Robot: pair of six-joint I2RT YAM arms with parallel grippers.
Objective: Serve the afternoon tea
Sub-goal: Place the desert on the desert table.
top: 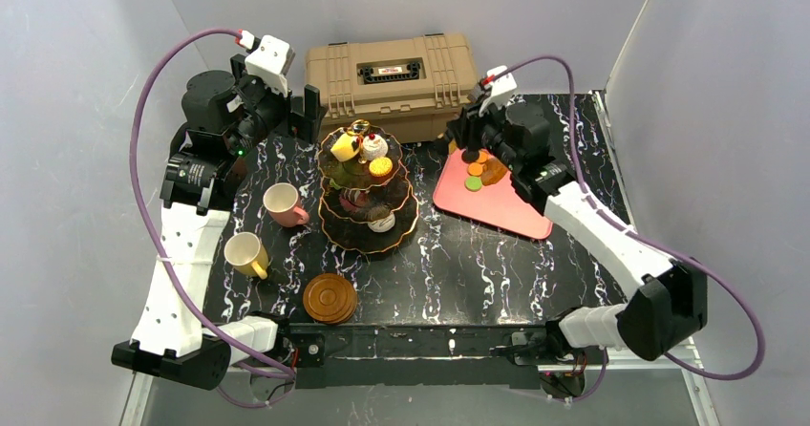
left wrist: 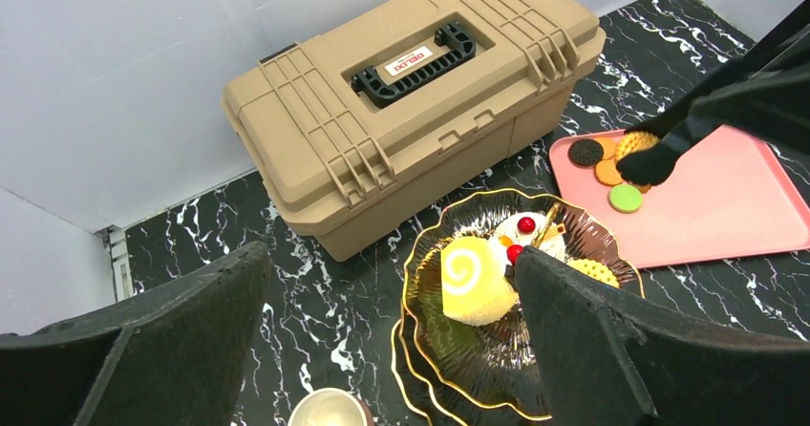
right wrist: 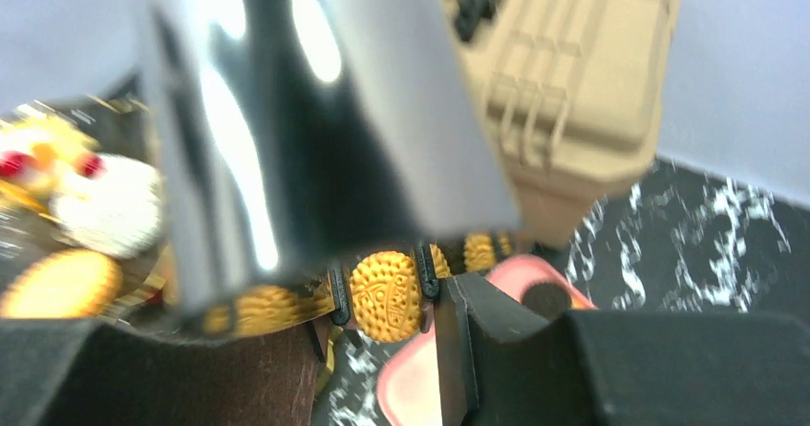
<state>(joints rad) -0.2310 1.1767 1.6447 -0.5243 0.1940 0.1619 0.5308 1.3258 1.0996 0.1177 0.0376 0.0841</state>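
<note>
Right wrist view: your right gripper [right wrist: 382, 319] seems to pinch a yellow biscuit [right wrist: 385, 287]. Your left gripper [left wrist: 390, 259] hangs wide open, empty.

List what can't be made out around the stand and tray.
- Lower tiers of the stand: top view, upper tiers cover most pastries.
- Far corner of the pink tray: top view, right gripper covers some biscuits.
- Right wrist view: blurred; glossy black surface hides everything above the yellow biscuit.
- Toolbox label: top view, too small.
</note>
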